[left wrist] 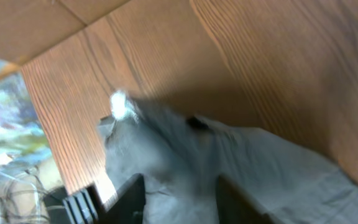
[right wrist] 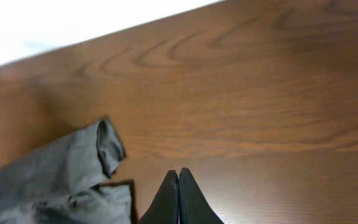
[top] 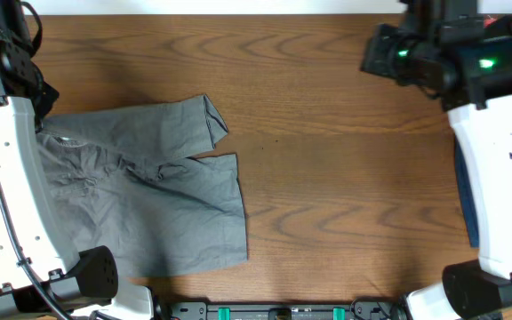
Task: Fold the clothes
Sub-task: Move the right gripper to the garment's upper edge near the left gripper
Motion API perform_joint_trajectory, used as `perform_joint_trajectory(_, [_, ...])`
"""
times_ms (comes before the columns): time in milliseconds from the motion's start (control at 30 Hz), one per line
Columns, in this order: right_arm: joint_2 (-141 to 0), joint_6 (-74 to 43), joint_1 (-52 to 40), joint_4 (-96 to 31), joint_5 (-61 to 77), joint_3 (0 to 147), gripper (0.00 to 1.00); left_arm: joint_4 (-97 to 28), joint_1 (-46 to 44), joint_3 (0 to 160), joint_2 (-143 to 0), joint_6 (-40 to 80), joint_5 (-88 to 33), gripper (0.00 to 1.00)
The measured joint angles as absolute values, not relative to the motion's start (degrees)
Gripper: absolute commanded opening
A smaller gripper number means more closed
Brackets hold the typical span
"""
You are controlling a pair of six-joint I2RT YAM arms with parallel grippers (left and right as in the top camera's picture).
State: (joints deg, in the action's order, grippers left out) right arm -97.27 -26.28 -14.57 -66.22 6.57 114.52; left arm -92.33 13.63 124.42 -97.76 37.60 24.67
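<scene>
The light grey shorts (top: 149,196) lie spread and wrinkled on the left half of the wooden table, with one leg end curled over at the top right corner (top: 213,120). My left gripper (top: 41,114) is at the shorts' upper left edge. In the left wrist view its fingers (left wrist: 179,194) are open, spread over the grey fabric (left wrist: 260,162). My right gripper (top: 373,55) is far off at the back right above bare table. Its fingers (right wrist: 179,174) are shut and empty, and the shorts' curled leg (right wrist: 101,146) shows to their left.
The wooden table (top: 345,178) stretches to the right of the shorts. The white arm links stand along the left edge (top: 7,196) and the right edge (top: 496,187). The arm bases sit at the front edge. Clutter shows past the table's left edge (left wrist: 5,112).
</scene>
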Motion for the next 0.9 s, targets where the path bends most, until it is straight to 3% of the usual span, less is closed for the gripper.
perform_joint_trajectory(67, [-98.59,-26.28,-16.53,-66.28,6.57,114.52,0.10,-92.33,13.63,124.42,-97.78,37.41,24.80,0.61])
perform_joint_trajectory(267, [-104.31,-25.74,-22.92,-66.74,6.66,114.52,0.72,-92.33,13.63,124.40,-97.78,37.56,24.77,0.79])
perform_joint_trajectory(367, [-107.42,-25.23,-25.74,-65.60,6.87,114.52,0.84,-92.33,13.63,124.40,-97.78,37.43,23.75,0.84])
perform_joint_trajectory(667, [-118.54,-21.39,-32.99,-56.80,13.39,114.52,0.84,-92.33,13.63,123.85,-97.78,36.77,19.27,0.89])
perform_joint_trajectory(900, [-127.55,-19.97,-36.21,-51.42,19.57,114.52,0.63,-92.33,13.63,118.32,-97.78,36.03,18.55,0.90])
